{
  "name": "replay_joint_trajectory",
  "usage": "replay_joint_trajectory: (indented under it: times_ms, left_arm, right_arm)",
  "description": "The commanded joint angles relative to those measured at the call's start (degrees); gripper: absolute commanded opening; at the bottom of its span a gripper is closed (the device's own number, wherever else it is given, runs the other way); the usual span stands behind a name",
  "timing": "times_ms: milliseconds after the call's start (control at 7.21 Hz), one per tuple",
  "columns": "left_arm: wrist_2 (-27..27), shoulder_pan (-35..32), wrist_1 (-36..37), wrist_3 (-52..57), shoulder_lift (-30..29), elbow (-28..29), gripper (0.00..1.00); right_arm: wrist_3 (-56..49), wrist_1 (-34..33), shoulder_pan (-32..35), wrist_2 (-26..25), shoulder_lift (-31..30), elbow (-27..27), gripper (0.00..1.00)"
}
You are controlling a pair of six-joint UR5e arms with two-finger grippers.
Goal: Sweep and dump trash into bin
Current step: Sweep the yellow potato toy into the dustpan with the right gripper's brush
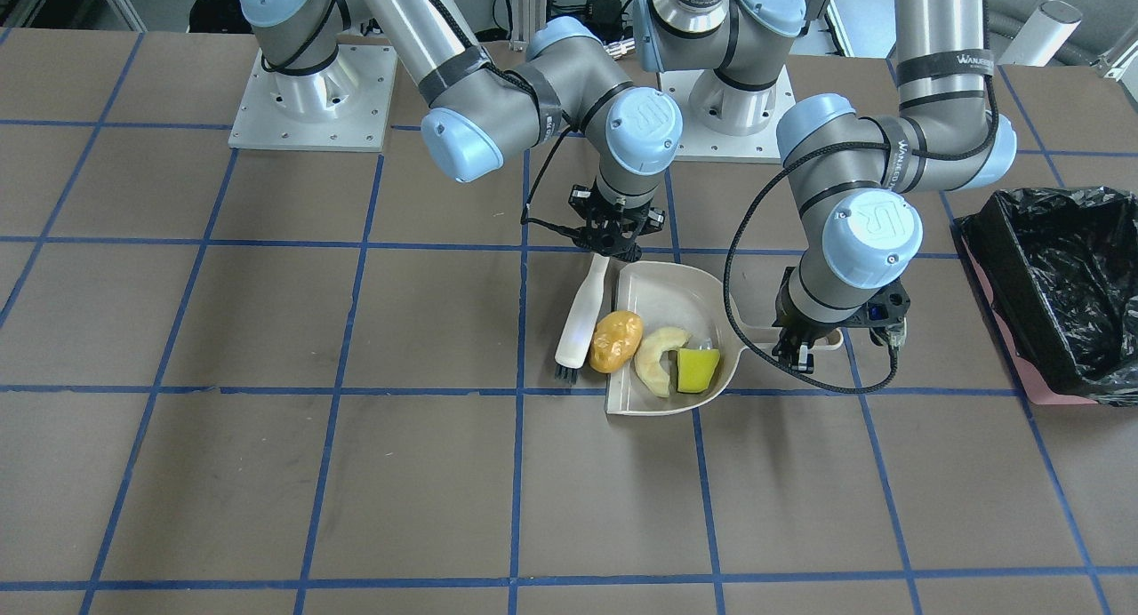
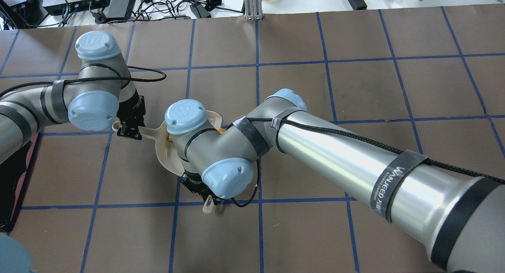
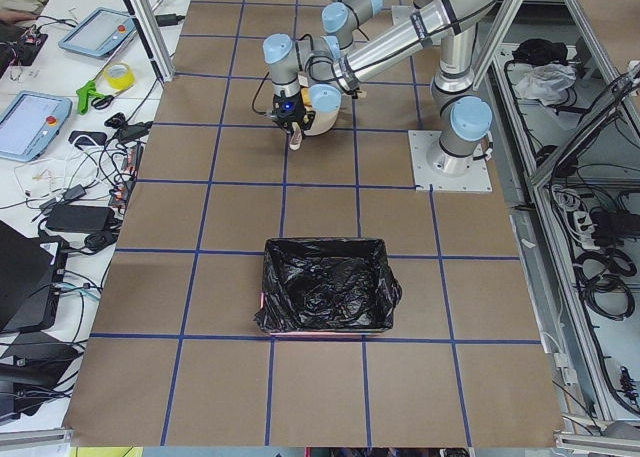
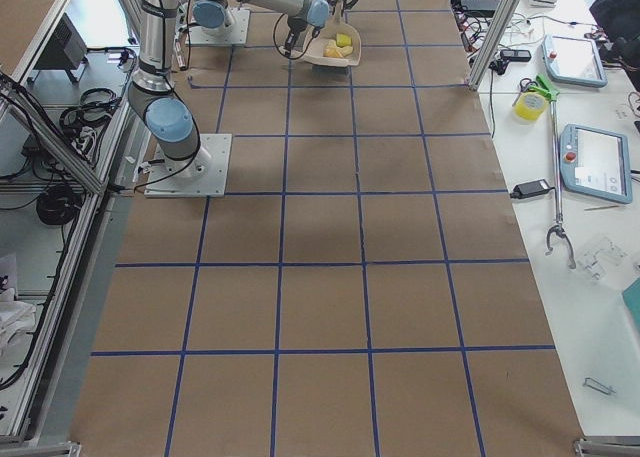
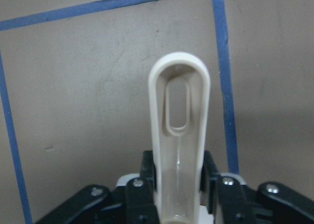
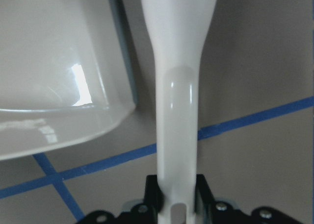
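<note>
The beige dustpan [image 1: 685, 286] lies flat on the table, and my left gripper [image 1: 800, 348] is shut on its handle [image 5: 179, 136]. A pale cream crescent [image 1: 660, 357] and a yellow-green wedge [image 1: 698, 369] of trash rest inside the pan. The orange-brown blob [image 1: 616, 341] sits across the pan's open lip. The brush [image 1: 582, 317] lies just outside that lip with its dark bristles beside the blob, and my right gripper [image 1: 613, 233] is shut on its handle [image 6: 176, 111]. The pink bin [image 1: 1058, 286] with its black bag stands beyond my left arm.
Brown table paper with blue tape grid lines surrounds the pan. In the overhead view my right arm's wrist [image 2: 197, 135] covers most of the dustpan [image 2: 167, 156]. Both arm bases [image 1: 311, 99] stand at the table's robot side.
</note>
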Motion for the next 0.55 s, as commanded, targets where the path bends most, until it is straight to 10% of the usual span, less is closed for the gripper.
replay_joint_trajectory:
  times_ms: [0, 416]
  left_arm:
    - [0.0, 0.0, 0.0, 0.0, 0.0, 0.1, 0.00]
    - [-0.1, 0.0, 0.1, 0.0, 0.1, 0.3, 0.00]
  right_arm:
    - [-2.8, -0.7, 1.6, 0.6, 3.6, -5.4, 0.05]
    - [-9.8, -0.3, 1.6, -0.2, 3.8, -6.1, 0.05]
